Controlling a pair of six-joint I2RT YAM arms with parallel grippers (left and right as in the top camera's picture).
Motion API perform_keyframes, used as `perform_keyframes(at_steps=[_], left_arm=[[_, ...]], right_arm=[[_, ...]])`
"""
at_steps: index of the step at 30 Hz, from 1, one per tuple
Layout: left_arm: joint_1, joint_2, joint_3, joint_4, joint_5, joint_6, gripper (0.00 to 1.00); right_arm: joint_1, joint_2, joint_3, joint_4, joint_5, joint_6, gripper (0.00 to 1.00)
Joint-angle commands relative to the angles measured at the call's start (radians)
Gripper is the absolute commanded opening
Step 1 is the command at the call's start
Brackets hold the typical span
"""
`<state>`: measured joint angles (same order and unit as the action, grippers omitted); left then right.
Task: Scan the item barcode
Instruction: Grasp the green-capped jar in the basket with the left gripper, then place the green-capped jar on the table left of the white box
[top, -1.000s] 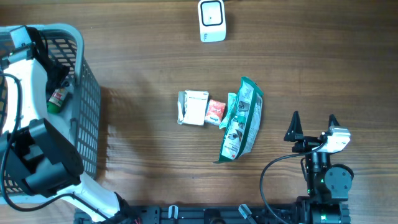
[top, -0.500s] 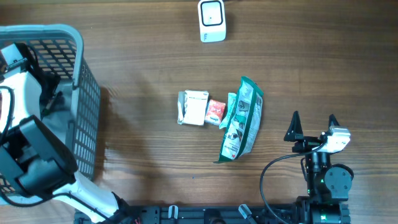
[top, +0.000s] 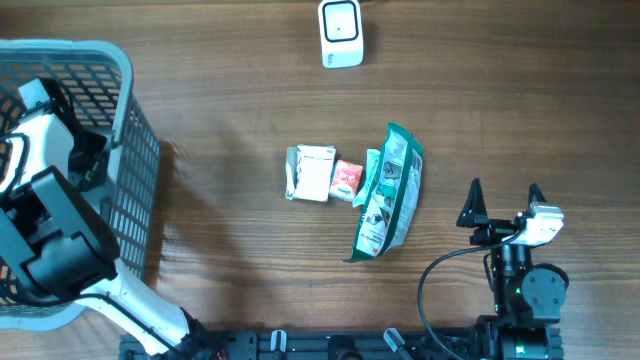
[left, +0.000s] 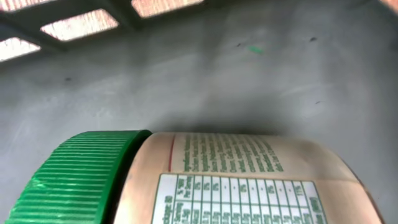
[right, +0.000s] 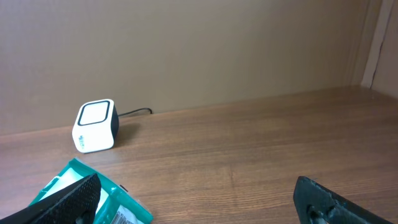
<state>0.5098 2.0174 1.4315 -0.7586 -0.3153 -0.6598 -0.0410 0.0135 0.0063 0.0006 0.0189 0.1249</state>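
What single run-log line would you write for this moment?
left arm: inside basket, close over green-capped bottle lying on its side | right end effector: open, holding nothing | scanner: nothing presented

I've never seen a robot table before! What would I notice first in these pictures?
Probably the big grey basket at the left edge, with the left arm reaching into it. The left wrist view shows a bottle with a bright green cap lying on the basket floor. In the middle of the table a green and white bag lies beside a white box and an orange packet.
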Motion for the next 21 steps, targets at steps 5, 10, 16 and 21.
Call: perform_keyframes(at_steps=[5,10,16,21], left_arm=[[0.003,-0.334,0.003,-0.084,0.030,0.001,0.75],[0.003,-0.746,0.012,-0.153,0.344,0.001,0.75],[-0.218,-1.062,-0.001,-0.323,0.697,-0.013,0.75],[-0.533,-1.016,-0.140,-0.430,0.483,-0.079,0.73]], right_arm=[[-0.003,-0.006,-0.001,0.005,-0.013,-0.020,1.00],[-0.003,-0.006,-0.001,0.006,-0.013,-0.020,1.00],[-0.003,-0.006,-0.001,0.006,-0.013,-0.020,1.00],[-0.003,-0.006,-0.001,0.005,-0.013,-0.019,1.00]])
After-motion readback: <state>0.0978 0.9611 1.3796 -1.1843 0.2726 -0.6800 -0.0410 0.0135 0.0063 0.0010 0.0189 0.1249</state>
